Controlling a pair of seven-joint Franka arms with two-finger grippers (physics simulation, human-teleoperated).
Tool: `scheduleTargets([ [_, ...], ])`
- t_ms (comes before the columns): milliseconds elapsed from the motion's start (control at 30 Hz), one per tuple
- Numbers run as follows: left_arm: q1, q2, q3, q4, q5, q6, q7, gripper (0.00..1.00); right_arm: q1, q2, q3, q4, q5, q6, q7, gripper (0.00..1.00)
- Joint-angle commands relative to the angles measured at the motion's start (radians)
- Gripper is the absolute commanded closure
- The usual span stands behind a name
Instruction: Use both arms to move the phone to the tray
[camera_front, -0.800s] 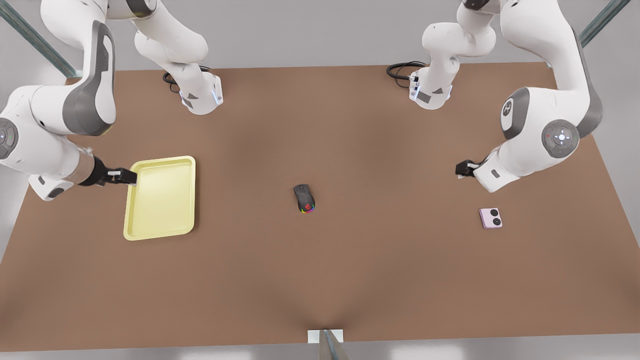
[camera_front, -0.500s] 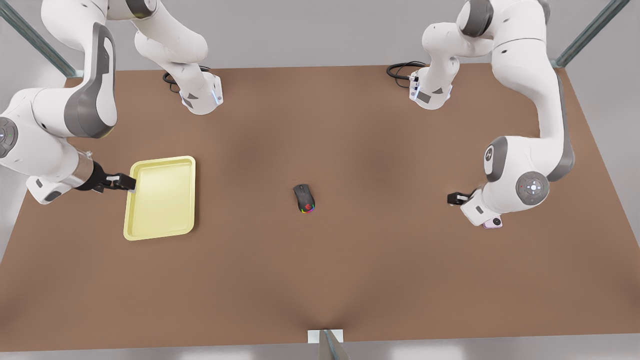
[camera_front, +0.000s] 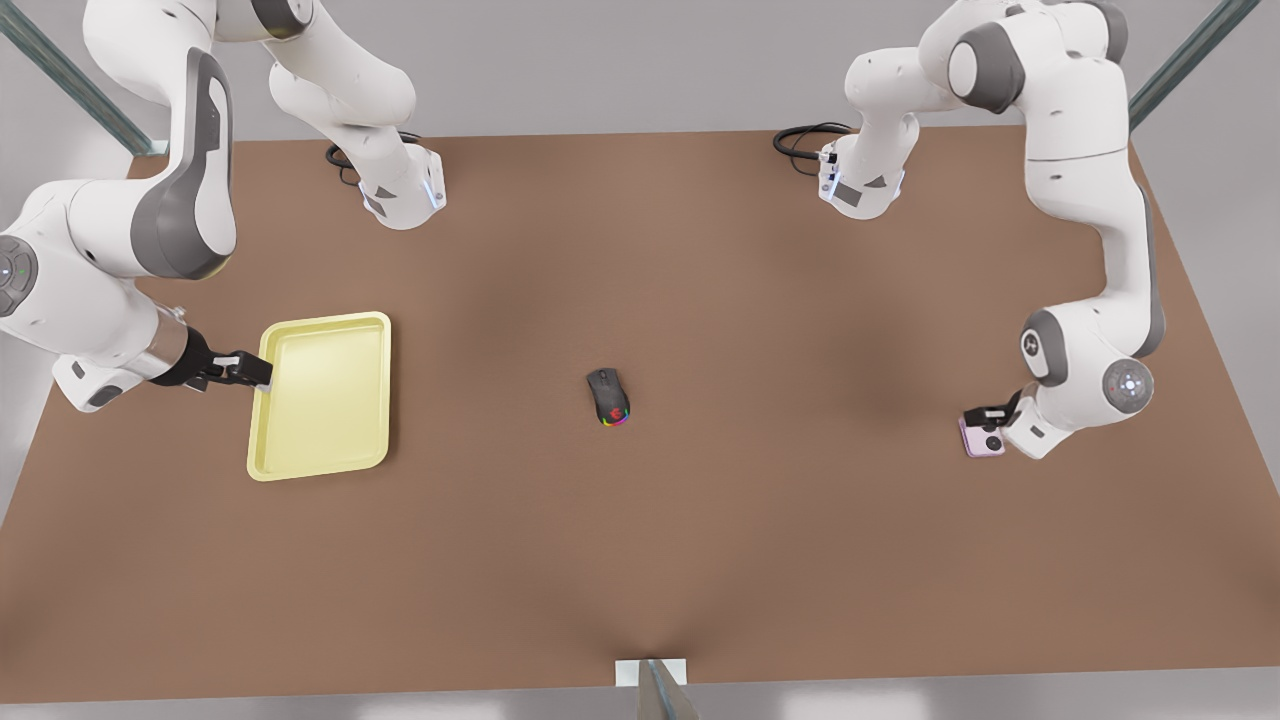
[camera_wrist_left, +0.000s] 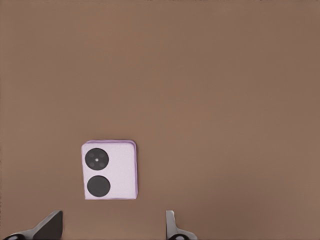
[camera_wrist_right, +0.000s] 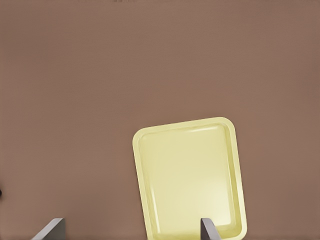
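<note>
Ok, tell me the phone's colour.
Pale pink with two black lenses, clearest in the left wrist view: phone.

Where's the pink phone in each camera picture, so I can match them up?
Front view: the phone lies at the front view's right, beside the left gripper.
Left wrist view: phone just ahead of the open fingers.
Right wrist view: not there.
Shared landmark: brown table.

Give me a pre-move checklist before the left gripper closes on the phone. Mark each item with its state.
1. Left gripper over the phone: ok.
2. Left fingers open and apart: ok.
3. Phone centred between the fingers: cannot tell.
4. Phone lying flat on the table: ok.
5. Right gripper at the tray edge, fingers open: ok.
6. Mouse sits between phone and tray, apart from both: ok.
</note>
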Motion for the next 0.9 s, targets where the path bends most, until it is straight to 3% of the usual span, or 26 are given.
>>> scheduleTargets([
  [0, 0.003, 0.028, 0.021, -0.001, -0.02, 0.171, 0.212, 0.0, 0.002, -0.003, 0.0, 0.0, -0.001, -0.002, 0.002, 0.0],
  [233, 0.017, 0.108, 0.021, -0.013, -0.121, 0.239, 0.203, 0.0, 0.002, -0.001, 0.0, -0.001, -0.001, -0.005, 0.002, 0.0],
  [867, 0.015, 0.18, 0.016, -0.024, -0.118, 0.315, 0.207, 0.0, 0.002, 0.01, 0.003, 0.0, 0.001, 0.023, 0.013, 0.0],
])
